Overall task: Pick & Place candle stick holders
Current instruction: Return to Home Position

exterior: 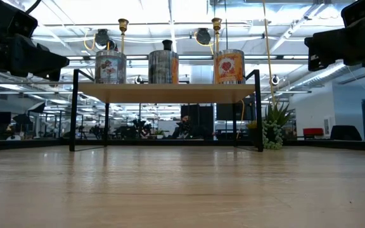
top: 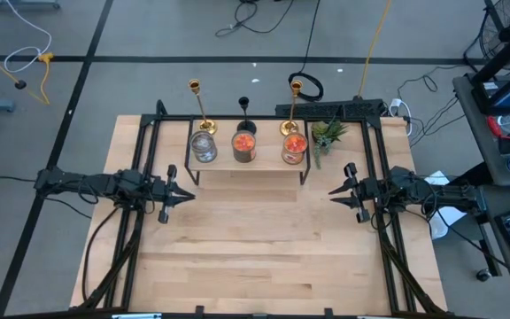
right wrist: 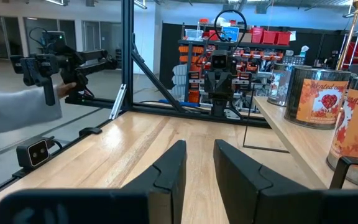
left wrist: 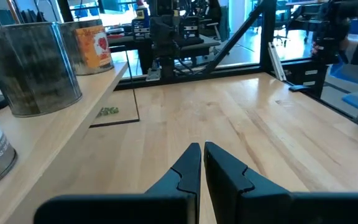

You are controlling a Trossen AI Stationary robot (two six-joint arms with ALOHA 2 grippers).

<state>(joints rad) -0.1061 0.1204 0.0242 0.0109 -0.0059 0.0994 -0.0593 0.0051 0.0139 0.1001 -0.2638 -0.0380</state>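
Low view first, since it starts nearest: a long stretch of bare table (exterior: 182,190) up front with nothing of the job on it. Next back are the two arms, one out at each side edge and well apart from each other. The left gripper (left wrist: 201,149) is clenched on nothing, fingers practically touching. The right gripper (right wrist: 199,146) has its jaws parted, also empty.

Past them sits the shelf (top: 246,170) with three candle jars (top: 244,146) lined up on it. Right behind the jars are the candle stick holders: left gold one (top: 200,106), short black one (top: 246,113), right gold one (top: 296,106). They stand on the back strip of the shelf. The little plant (top: 328,135) is just beside the shelf's right end.

The step is just parking at home, and both arms look basically there. To do it well I'd say keep each arm on its own side and level, with no swinging in toward the shelf legs. Those tall gold ones look easy to tip, so let everything settle before reaching past the jars – no rush
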